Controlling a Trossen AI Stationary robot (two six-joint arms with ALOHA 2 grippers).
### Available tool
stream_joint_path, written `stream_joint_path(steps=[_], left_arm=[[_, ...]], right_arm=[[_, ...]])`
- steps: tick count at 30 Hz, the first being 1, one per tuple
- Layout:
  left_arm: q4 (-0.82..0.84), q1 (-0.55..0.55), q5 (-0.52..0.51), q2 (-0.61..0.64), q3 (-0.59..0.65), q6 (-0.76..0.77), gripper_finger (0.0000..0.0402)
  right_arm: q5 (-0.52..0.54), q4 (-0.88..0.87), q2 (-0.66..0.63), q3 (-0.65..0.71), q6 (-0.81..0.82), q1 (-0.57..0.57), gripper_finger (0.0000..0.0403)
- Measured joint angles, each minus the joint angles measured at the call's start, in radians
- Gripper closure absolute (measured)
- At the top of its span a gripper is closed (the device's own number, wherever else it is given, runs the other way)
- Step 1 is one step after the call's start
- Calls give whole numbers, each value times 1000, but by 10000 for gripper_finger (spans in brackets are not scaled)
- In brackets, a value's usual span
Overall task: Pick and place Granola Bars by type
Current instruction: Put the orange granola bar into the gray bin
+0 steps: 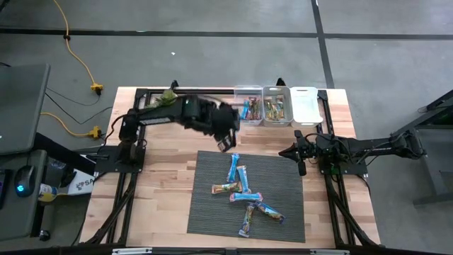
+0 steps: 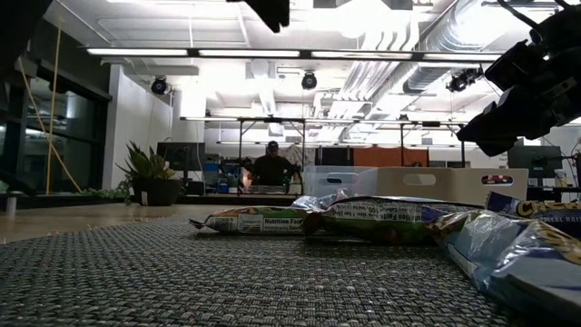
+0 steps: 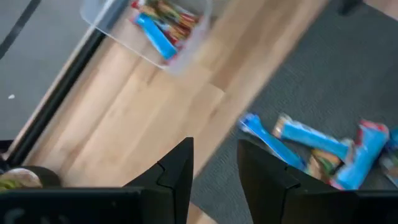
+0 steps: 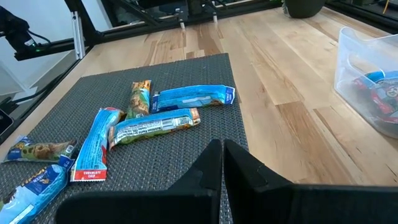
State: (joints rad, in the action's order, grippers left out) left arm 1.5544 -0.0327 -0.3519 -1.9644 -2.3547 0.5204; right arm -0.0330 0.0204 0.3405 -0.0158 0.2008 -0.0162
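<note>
Several granola bars (image 1: 243,190) lie flat in a loose pile on the dark woven mat (image 1: 205,212). Most are bright blue and a few are green or tan; they also show in the right wrist view (image 4: 155,121) and the low view (image 2: 272,221). My left gripper (image 1: 228,144) hangs open and empty over the mat's far edge, between the pile and the bins; its fingers (image 3: 177,171) have nothing between them. My right gripper (image 1: 292,151) waits shut by the mat's far right corner, its fingers (image 4: 211,165) closed on nothing.
Three clear bins stand in a row at the table's far edge. The left one (image 1: 248,108) holds mostly red and brown bars, with a blue one, the middle one (image 1: 276,106) holds green and orange bars, and the right one (image 1: 306,105) looks white. Bare wood (image 1: 170,184) lies left of the mat. A person sits far off in the room (image 2: 270,168).
</note>
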Motion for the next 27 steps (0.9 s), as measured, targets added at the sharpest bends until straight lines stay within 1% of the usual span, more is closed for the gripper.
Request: stream_joint_path(steps=[3,8,10,14,18,23,27], left_arm=[[15,-57,0,0,7,37,282],[-3,-145,-1,-2,58,87,283],[-28,-177,11,1,97,103,283],[-134,-236,70,-2,214,113,283],[-266,-280,93,-2,356,113,283],[-408,-289,165,-2,524,114,283],[-492,-288,238,-2,624,104,283]], right_arm=[[0,0,0,0,0,0,402],[0,0,0,0,0,0,402],[0,0,0,0,0,0,402],[0,0,0,0,0,0,402],[0,0,0,0,0,0,402],[0,0,0,0,0,0,402],[0,0,0,0,0,0,402]])
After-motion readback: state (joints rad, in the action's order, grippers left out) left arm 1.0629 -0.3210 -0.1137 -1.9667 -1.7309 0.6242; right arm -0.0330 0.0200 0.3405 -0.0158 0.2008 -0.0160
